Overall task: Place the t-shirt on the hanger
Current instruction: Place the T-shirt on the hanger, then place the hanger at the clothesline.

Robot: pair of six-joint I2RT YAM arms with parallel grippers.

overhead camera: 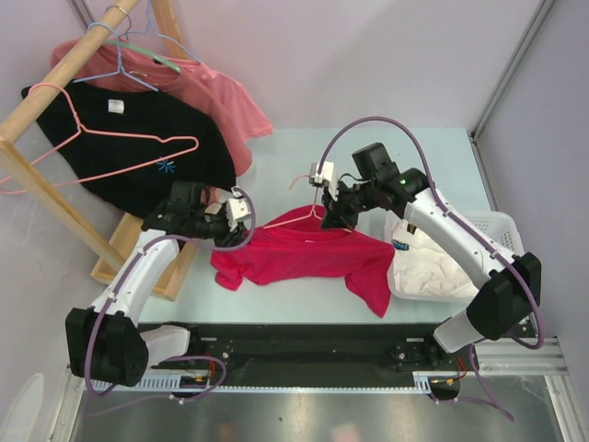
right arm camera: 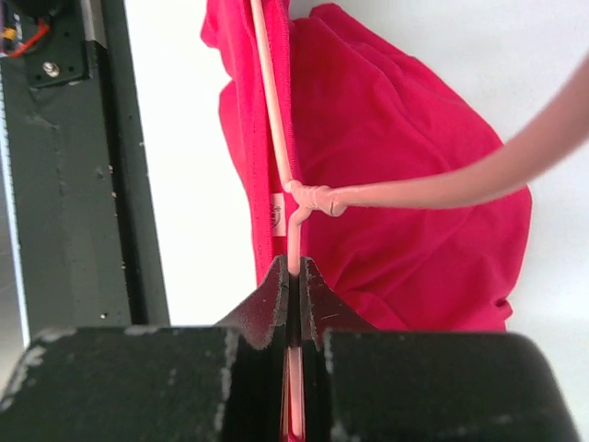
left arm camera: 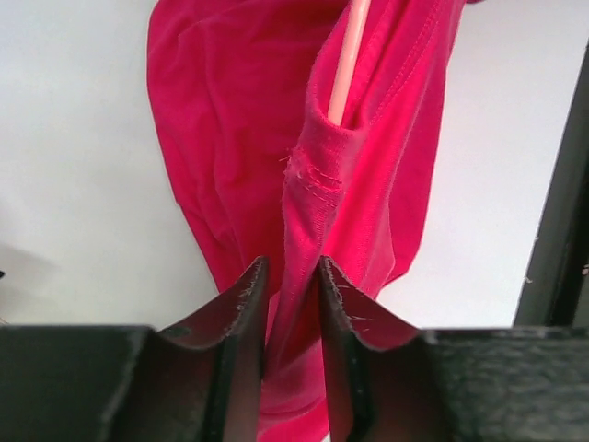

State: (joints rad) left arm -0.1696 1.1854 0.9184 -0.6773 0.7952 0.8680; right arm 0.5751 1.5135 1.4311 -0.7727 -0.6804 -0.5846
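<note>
The crimson t-shirt (overhead camera: 304, 256) hangs bunched over the table's middle. The pink wire hanger (overhead camera: 308, 215) sits partly inside it, its hook (overhead camera: 299, 180) sticking out toward the back. My left gripper (overhead camera: 224, 224) is opening around a fold of the t-shirt (left arm camera: 304, 276) at its left shoulder, where the hanger wire (left arm camera: 348, 64) enters the cloth. My right gripper (overhead camera: 333, 214) is shut on the hanger (right arm camera: 293, 249) just below its twisted neck, over the shirt (right arm camera: 396, 184) and its white label (right arm camera: 277, 214).
A wooden rack (overhead camera: 46, 138) at the back left carries a black t-shirt (overhead camera: 138, 147) with another pink hanger (overhead camera: 120, 138), a salmon t-shirt (overhead camera: 212, 101), and blue and green hangers (overhead camera: 138, 60). A white basket (overhead camera: 497, 230) with white cloth (overhead camera: 428, 262) stands right. A black rail (overhead camera: 304, 345) runs along the near edge.
</note>
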